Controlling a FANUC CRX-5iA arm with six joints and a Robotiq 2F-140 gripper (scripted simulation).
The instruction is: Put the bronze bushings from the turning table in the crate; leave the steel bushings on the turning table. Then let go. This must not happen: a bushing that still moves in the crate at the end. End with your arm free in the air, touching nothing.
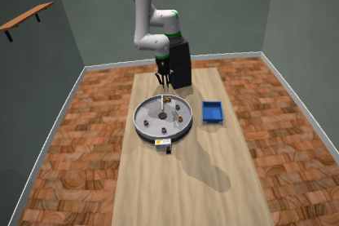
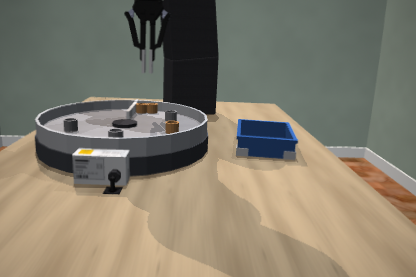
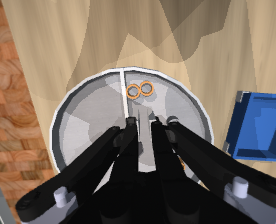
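Note:
The round grey turning table (image 1: 163, 119) stands on the wooden bench. Two bronze bushings (image 2: 146, 107) sit side by side near its far rim, next to a white divider bar; they also show in the wrist view (image 3: 140, 90). A third bronze bushing (image 2: 172, 125) sits on the right side. Steel bushings (image 2: 171, 114) (image 2: 70, 124) (image 2: 115, 132) are spread over the table. The blue crate (image 2: 266, 137) stands empty to the right. My gripper (image 2: 147, 67) hangs well above the far part of the turning table, fingers slightly open with nothing between them.
The arm's black pedestal (image 2: 190, 50) stands right behind the turning table. A grey control box (image 2: 101, 166) is fixed to the table's front. A black hub (image 2: 124, 123) sits at the table's centre. A wooden shelf (image 1: 25, 16) hangs on the left wall.

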